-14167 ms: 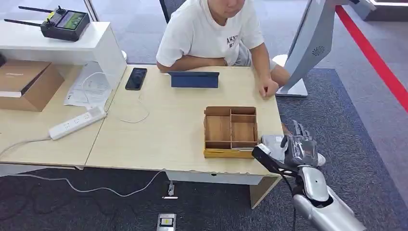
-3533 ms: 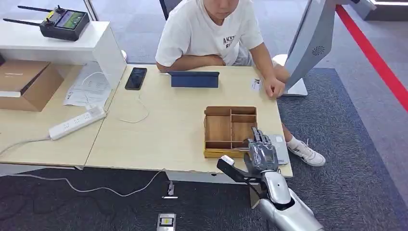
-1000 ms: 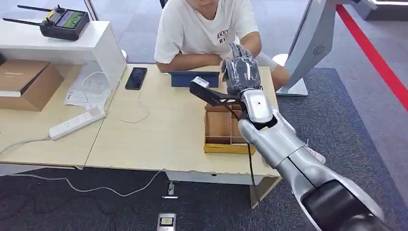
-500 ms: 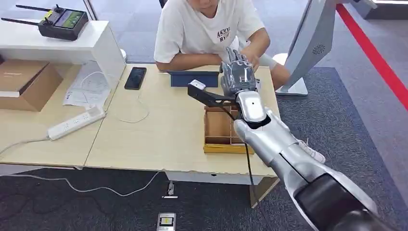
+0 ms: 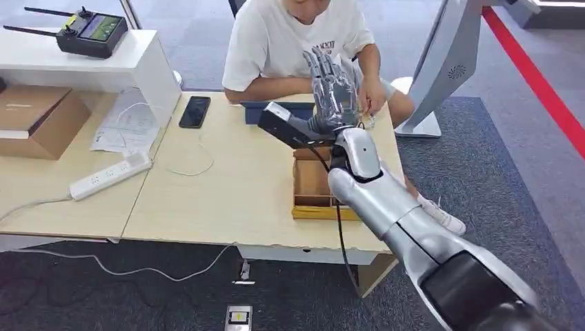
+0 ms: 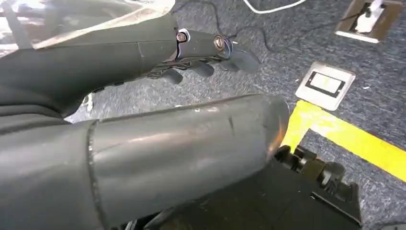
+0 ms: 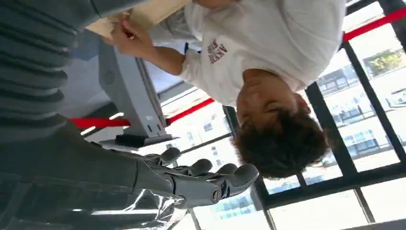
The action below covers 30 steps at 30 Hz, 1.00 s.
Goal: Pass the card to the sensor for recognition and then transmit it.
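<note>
Now the right hand [image 5: 333,86] is raised with fingers spread and nothing held, just beside the person's hand [image 5: 371,96], beyond the wooden tray [image 5: 310,186].

– What holds all the things?
– A light wood table [image 5: 227,186], with a second table [image 5: 55,200] pushed up against its left side
– What lies on the first one?
– A wooden tray with little boxes [image 5: 312,189] sits near the front right. A black phone [image 5: 195,112] and a blue tablet case [image 5: 256,110] lie at the far edge, and a thin white cable [image 5: 200,162] curls in front of the phone
– And on the other?
– A white power strip [image 5: 110,176], some paper sheets [image 5: 127,127], a brown cardboard box [image 5: 38,121] and a white shelf [image 5: 131,65] with a black remote [image 5: 93,33] on top
– And the floor?
– Dark carpet [image 5: 138,296], with a cable [image 5: 138,270] trailing over it
</note>
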Available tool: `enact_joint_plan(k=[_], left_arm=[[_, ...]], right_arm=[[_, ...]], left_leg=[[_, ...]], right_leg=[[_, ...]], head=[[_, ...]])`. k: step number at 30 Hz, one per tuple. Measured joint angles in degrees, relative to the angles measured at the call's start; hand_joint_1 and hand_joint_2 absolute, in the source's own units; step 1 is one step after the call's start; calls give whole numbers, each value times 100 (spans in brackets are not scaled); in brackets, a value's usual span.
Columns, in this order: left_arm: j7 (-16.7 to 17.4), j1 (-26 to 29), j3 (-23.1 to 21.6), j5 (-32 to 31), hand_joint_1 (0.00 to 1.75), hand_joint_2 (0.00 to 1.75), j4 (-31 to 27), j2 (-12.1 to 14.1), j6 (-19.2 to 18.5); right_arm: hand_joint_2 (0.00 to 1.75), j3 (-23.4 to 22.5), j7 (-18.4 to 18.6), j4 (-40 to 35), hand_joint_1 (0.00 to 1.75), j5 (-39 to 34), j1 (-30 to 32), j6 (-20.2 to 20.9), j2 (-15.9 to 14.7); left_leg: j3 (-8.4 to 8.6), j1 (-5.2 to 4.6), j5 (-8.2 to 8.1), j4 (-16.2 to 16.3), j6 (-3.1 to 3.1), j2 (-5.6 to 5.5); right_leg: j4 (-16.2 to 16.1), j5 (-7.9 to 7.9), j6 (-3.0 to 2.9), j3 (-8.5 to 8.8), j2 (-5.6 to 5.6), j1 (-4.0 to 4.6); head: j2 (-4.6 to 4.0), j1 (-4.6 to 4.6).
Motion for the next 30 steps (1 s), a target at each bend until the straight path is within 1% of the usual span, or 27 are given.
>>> enact_joint_plan(k=[2, 4, 5, 7, 9, 12, 13, 14, 15, 17, 20, 25, 26, 28, 30], left_arm=[[-51, 56, 42, 108, 0, 0, 2, 0, 62], [-107, 114, 77, 219, 0, 0, 2, 0, 155], [-153, 155, 112, 282, 0, 0, 2, 0, 212], [-199, 219, 158, 399, 0, 0, 4, 0, 280], [-219, 265, 197, 538, 0, 0, 7, -2, 333], [-221, 329, 286, 656, 0, 0, 9, -2, 348], [-221, 338, 304, 691, 0, 0, 9, -2, 348], [-221, 338, 319, 737, 0, 0, 11, -2, 350], [-221, 338, 322, 774, 0, 0, 11, -2, 354], [-212, 345, 337, 814, 0, 0, 11, -2, 383], [-197, 345, 363, 868, 0, 0, 11, -2, 418], [-195, 343, 365, 883, 0, 0, 11, -4, 433], [-180, 348, 370, 912, 0, 0, 11, -7, 457], [-158, 342, 370, 999, 0, 0, 11, -11, 519], [-153, 345, 370, 1030, 0, 0, 11, -9, 519]], right_arm=[[175, -53, -241, -520, 0, -597, 262, -117, -134], [175, -107, -280, -1007, 0, -1015, 537, -190, -279], [175, -146, -276, -1392, 0, -1196, 762, -236, -423], [175, -216, -274, -1880, 0, -1417, 1095, -337, -614], [175, -365, -291, -2498, 0, -1661, 1634, -455, -868], [175, -629, -435, -3224, 0, -1937, 2337, -518, -1226], [175, -717, -493, -3423, 0, -2083, 2544, -507, -1316], [175, -846, -617, -3634, 0, -2398, 2792, -486, -1426], [175, -966, -741, -3766, 0, -2695, 2978, -455, -1495], [175, -1265, -1099, -4107, 0, -3421, 3496, -423, -1636], [175, -1667, -1497, -4396, 0, -4166, 3942, -411, -1729], [175, -1781, -1582, -4459, 0, -4404, 4072, -413, -1753], [175, -2084, -1839, -4593, 0, -5025, 4430, -416, -1764], [175, -3068, -2374, -4648, 0, -6312, 5017, -694, -1773], [175, -3462, -2525, -4589, 0, -6728, 5163, -744, -1755]], left_leg=[[1, 0, -1, 0, 0, -1], [3, 0, -2, 0, -1, 0], [3, 0, -3, 0, -1, -1], [4, -1, -7, 0, 1, 2], [11, 0, -8, 0, 2, 0], [7, -1, -9, -1, 3, 2], [8, -2, -10, -1, 3, 6], [14, -2, -11, -1, 5, 8], [14, -1, -12, -1, 6, 5], [12, -1, -12, -1, 7, -1], [18, -1, -12, -2, 7, 9], [19, 0, -12, -2, 7, 6], [16, -1, -12, -3, 7, -2], [14, -3, -13, -2, 8, 1], [13, -5, -13, -3, 8, 3]], right_leg=[[0, -1, 0, 1, 0, 0], [-1, -1, 1, 2, 1, 0], [-2, -2, 1, 1, 0, 0], [-4, -2, 1, 2, 1, -1], [-10, -4, 1, 7, 2, 0], [-10, -4, 1, 9, 2, -1], [-10, -4, 0, 8, 4, -1], [-11, -4, 0, 10, 5, -1], [-11, -4, 1, 15, 5, -1], [-12, -5, 0, 17, 1, -1], [-12, -4, 0, 14, 6, -1], [-12, -5, 0, 18, 5, 0], [-12, -6, -1, 22, -1, -1], [-13, -6, -1, 21, 1, -3], [-13, -6, -1, 18, 2, -5]], head=[[0, 0], [0, 0], [0, 2], [0, 2], [0, 0], [0, 2], [0, 0], [0, 4], [0, 0], [0, 2], [0, 0], [0, 0], [0, 0], [0, 4], [0, 0]])
